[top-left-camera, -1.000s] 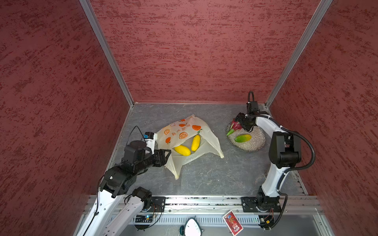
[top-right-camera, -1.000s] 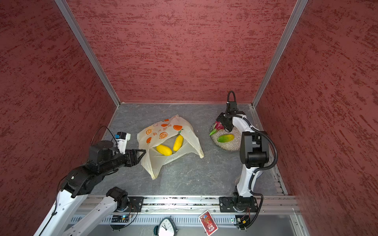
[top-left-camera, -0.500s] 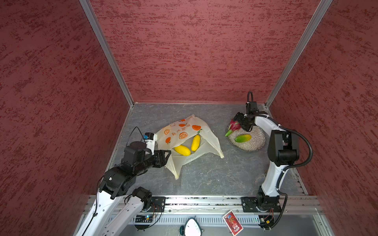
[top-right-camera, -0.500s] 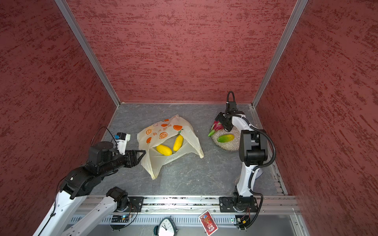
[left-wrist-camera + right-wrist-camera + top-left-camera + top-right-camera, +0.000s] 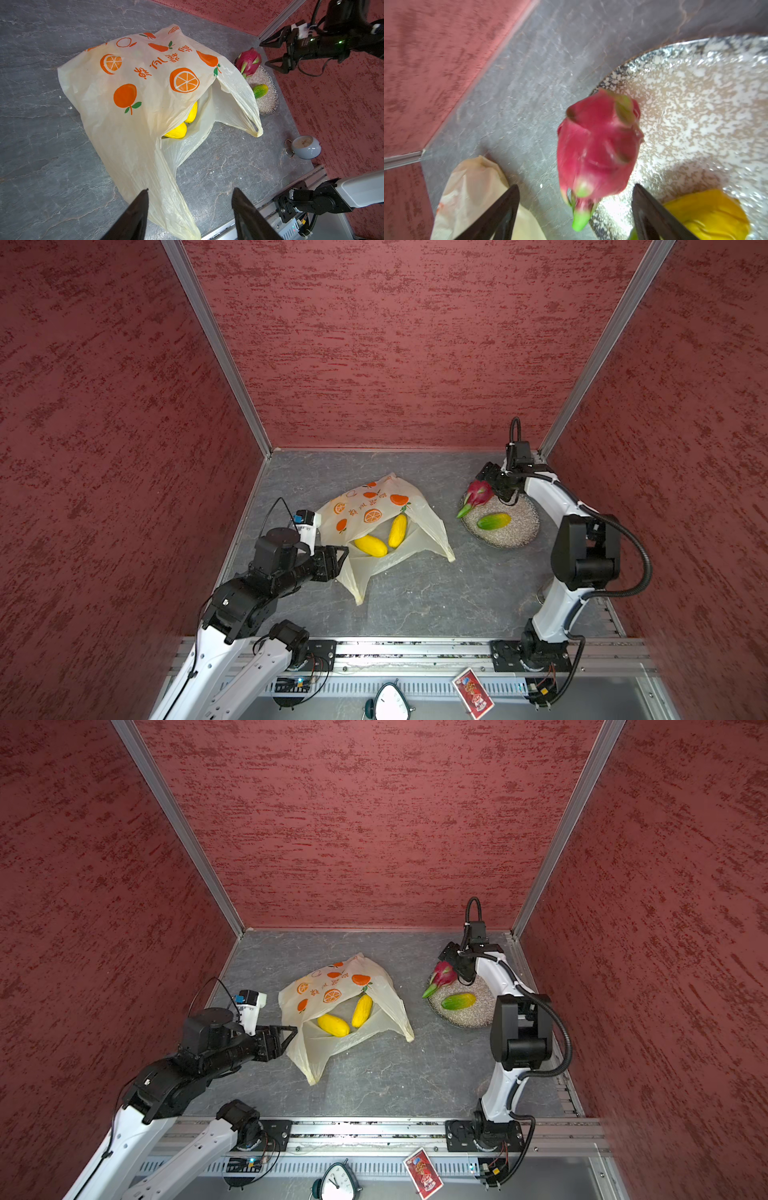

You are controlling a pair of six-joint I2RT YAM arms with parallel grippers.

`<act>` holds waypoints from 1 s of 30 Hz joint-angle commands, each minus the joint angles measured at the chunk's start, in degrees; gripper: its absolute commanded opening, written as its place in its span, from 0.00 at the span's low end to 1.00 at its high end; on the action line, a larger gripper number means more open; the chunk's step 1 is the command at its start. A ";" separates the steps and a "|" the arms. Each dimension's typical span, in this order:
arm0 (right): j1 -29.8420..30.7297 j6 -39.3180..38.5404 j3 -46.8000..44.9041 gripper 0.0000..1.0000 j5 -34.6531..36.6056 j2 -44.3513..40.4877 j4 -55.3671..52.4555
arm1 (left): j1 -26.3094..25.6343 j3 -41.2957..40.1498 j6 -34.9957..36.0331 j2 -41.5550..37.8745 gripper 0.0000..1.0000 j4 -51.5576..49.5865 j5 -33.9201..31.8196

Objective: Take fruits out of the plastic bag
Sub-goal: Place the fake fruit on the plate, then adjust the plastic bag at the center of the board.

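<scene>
Pale-yellow plastic, thin and crinkly, sat just beside the left jaws, closest to the front rail. Those left jaws stood well apart with nothing in them. One loop handle (image 5: 170,207) of the plastic bag (image 5: 370,506) trailed on the worktop (image 5: 415,605) below the gap between them, not pinched. The bag lay slumped mid-worktop, mouth sagging open toward the front.

Just inside it were two smooth, oblong yellow fruits, nearly touching at one end. The nearer mango (image 5: 370,545) lay sideways, its long axis roughly in line with the left jaws' reach. The farther mango (image 5: 397,530) pointed toward the back wall. Both were just ahead of the left jaws and well apart from the right jaws, so I'd say the left arm (image 5: 249,597) had the shorter trip. From its wrist view, though, the bag's top sheet draped over part of each fruit.

Further back stood the speckled plate (image 5: 519,531) with a green-yellow mango (image 5: 493,521) on it. A pink dragon fruit (image 5: 478,494) was propped on the rim nearest the bag, green tip hanging off. The right jaws hovered just behind it, spread wide; that wrist shot was blurry, but they looked empty.
</scene>
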 commanded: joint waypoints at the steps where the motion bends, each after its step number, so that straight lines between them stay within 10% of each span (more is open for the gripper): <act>1: 0.01 -0.23 -7.00 0.81 -2.48 -9.40 2.29 | -1.87 -0.24 -0.56 1.55 0.64 -0.68 -1.59; 14: 28.78 -11.17 -27.02 0.72 -7.29 -41.25 11.38 | -7.95 0.87 -0.18 14.77 0.72 -0.70 -3.10; 30: 45.49 -34.85 -24.53 0.68 -5.53 -31.35 10.32 | -7.09 12.17 12.93 36.02 0.73 2.19 -17.50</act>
